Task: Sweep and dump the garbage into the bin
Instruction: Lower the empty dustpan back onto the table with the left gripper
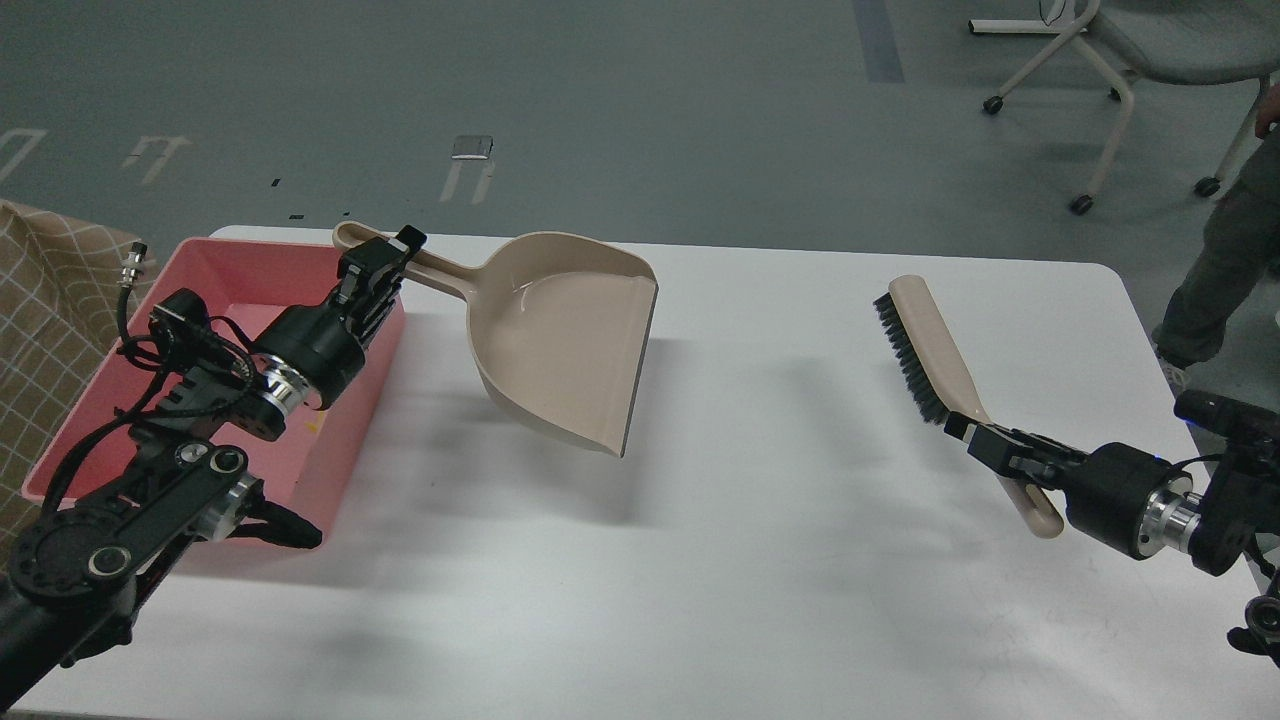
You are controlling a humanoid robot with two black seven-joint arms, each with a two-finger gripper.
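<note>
- Dustpan [565, 335] is beige and is held up above the white table [760, 560]; its open mouth tilts down toward the table and its faint shadow lies on the table below it; nothing shows inside the dustpan.
- Left gripper [385, 262] is closed tight on the dustpan's thin handle; the handle pokes out past the fingers, just over the far edge of the bin.
- Pink bin [215, 262] sits on the table just left of the dustpan; it is wide and not deep; the left arm [150, 470] reaches across the top of it and hides most of the inside.
- Garbage [316, 424]: only a tiny bit of yellow shows inside the bin, near the wall closest to the dustpan and right under the left arm; I cannot tell what it is; I cannot see the bread slice, and the arm covers much of the bin floor.
- Brush [925, 345] is beige with black bristles; it is well to the right of the dustpan; its bristles face left, toward the dustpan.
- Right gripper [985, 440] is closed on the brush handle; the round end of the handle sticks out below the fingers.
- Chair [1130, 60] with wheels stands on the grey floor, far behind the brush; a person's leg [1215, 270] shows at the right edge, past the table corner.
</note>
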